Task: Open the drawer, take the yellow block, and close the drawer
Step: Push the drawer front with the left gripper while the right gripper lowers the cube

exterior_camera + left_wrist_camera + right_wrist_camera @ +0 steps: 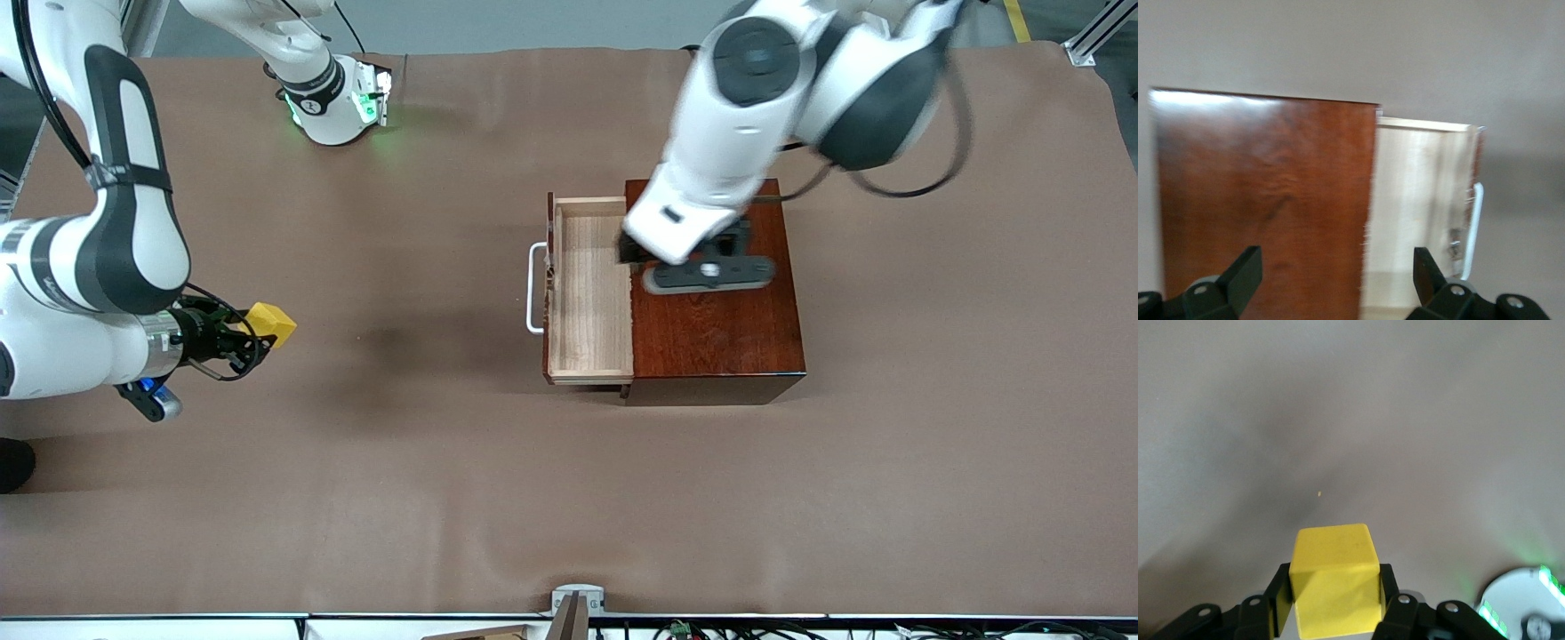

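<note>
The drawer [589, 293] stands pulled out of the dark reddish-brown wooden box [720, 329], its light-wood inside bare and its white handle [533, 289] toward the right arm's end. My right gripper [253, 333] is shut on the yellow block [271, 323] and holds it above the table at the right arm's end; the block fills the right wrist view [1335, 580] between the fingers. My left gripper [633, 258] is open and empty over the box's top where it meets the drawer. The left wrist view shows box top [1265, 200] and drawer [1418, 213] between its fingers [1245, 270].
The brown table cover [400, 480] spreads all round the box. The right arm's base [333, 102] with green lights stands at the table's edge farthest from the front camera. A small fixture [576, 604] sits at the nearest edge.
</note>
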Controlling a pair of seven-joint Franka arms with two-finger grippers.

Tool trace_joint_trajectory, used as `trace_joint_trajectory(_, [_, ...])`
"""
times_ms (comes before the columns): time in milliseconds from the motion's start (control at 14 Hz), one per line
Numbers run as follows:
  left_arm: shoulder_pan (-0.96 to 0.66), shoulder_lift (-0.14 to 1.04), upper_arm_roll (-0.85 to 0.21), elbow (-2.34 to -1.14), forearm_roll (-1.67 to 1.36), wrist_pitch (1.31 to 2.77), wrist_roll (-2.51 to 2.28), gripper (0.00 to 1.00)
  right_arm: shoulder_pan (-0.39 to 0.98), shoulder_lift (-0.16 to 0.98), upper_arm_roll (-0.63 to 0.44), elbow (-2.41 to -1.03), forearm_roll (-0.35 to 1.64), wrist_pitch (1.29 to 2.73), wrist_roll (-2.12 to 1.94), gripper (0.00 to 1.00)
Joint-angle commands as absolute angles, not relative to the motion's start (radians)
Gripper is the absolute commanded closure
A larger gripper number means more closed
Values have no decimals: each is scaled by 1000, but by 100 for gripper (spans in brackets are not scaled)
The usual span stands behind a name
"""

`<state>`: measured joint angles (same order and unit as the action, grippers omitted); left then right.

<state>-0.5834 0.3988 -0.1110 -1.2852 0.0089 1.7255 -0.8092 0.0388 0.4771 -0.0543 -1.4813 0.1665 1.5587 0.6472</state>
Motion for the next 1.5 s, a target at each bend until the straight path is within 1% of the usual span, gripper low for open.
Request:
trace_joint_trajectory(0, [-673,520,-85,-1163,8,1756,-976,0,-5,456,-34,-1557,83,1629,491,100])
trace_joint_trajectory(71, [-714,550,-52,-1132,11,1773,-1023,0,-17,456,-34,-1568,57,1644,448,100])
trace_joint_trajectory(214, [-828,642,46,-1037,11,1778,-1118,0,-50,457,-34,-1598,41,1684,327,100])
trace_joint_trajectory(357, [-900,692,101,-1006,9,1828,-1199,0,-89,459,-35,-1652,19,1768,199,100])
trace_joint_trajectory(571, [-920,729,100,-1005,6,1928,-1295,0,-136,477,-35,-1707,9,1874,45,100])
trace_joint_trajectory(786, [-952,782,104,-997,8,1997,-1365,0,-155,500,-35,-1741,-29,1933,-6,100])
trace_joint_trajectory(929, [-992,831,139,-967,8,2005,-1390,0,-166,512,-35,-1778,-61,1991,-6,100])
trace_joint_trajectory(1071, [-1017,864,158,-951,8,2046,-1448,0,-175,512,-35,-1844,-61,2092,-6,100])
trace_joint_trajectory(1214, [-1038,894,161,-951,8,2098,-1515,0,-175,528,-35,-1856,-63,2115,-6,100])
trace_joint_trajectory(1429, [-1069,937,182,-951,8,2128,-1578,0,-176,546,-35,-1862,-63,2135,-5,100])
